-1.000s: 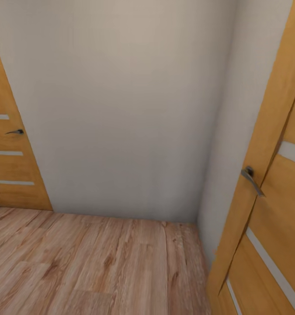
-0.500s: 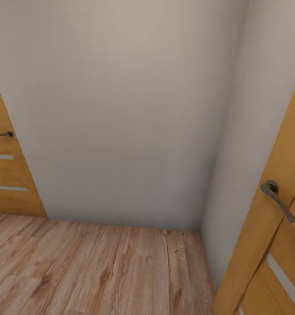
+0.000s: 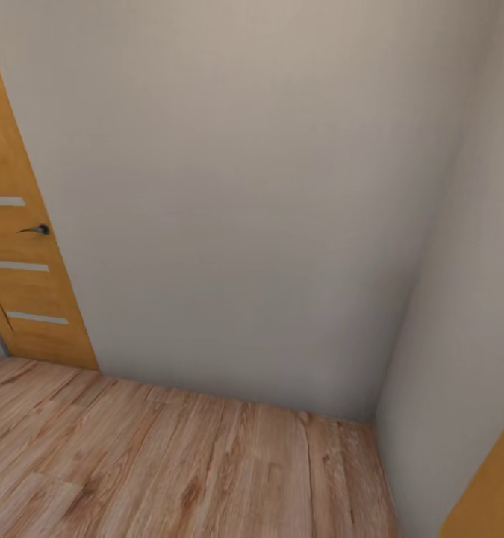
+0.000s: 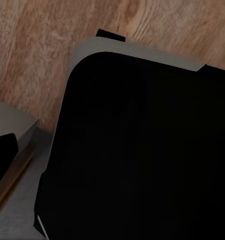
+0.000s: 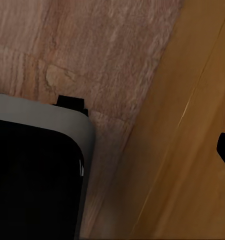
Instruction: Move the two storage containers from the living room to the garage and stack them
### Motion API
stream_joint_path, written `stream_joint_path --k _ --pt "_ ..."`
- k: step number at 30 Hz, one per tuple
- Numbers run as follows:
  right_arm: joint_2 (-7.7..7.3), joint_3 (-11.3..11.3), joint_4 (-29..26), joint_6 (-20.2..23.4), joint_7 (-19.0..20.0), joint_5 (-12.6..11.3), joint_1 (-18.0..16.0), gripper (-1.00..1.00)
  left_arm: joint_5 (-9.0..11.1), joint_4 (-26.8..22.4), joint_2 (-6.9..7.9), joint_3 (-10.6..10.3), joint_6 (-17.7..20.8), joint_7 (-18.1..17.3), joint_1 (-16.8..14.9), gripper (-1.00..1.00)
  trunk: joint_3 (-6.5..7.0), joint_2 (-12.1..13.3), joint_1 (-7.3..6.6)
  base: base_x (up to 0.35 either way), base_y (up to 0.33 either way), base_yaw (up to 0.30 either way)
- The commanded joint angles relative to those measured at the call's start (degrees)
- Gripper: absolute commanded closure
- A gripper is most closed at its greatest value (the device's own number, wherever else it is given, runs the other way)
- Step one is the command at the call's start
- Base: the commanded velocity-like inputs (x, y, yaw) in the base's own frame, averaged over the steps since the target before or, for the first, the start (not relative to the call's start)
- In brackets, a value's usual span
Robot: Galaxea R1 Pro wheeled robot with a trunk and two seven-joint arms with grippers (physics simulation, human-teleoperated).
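Wall corner (image 3: 386,418), plank floor (image 3: 169,463), wooden door (image 3: 20,246)

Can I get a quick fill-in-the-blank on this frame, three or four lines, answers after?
1. The floor is made of light ____ planks.
2. In the head view, the door with the dark handle stands at the ____ edge.
3. That door carries pale horizontal ____ across its panel.
4. The wall ahead is plain and ____ in colour.

Missing words: wood; left; stripes; white
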Motion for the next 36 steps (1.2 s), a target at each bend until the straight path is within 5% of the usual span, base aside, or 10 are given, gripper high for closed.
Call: stream_joint_path --k 1,24,36 --pt "0.01 0.30 0.18 -0.25 -0.27 0.26 -0.07 -1.00 0.25 -0.02 0.00 0.00 -0.11 0.02 -0.01 -1.00 -0.05 -0.02 0.03 0.322 0.000 0.269" --pt "0.01 0.34 0.16 -0.25 -0.26 0.29 -0.07 -1.00 0.25 -0.02 0.00 0.00 -0.11 0.06 -0.01 -1.00 -0.05 -0.02 0.03 0.307 0.000 0.270" --pt "0.01 0.39 0.15 -0.25 -0.30 0.30 -0.07 -1.00 0.25 -0.03 -0.02 0.00 -0.11 0.05 -0.01 -1.00 -0.05 -0.02 0.03 0.081 0.000 0.270"
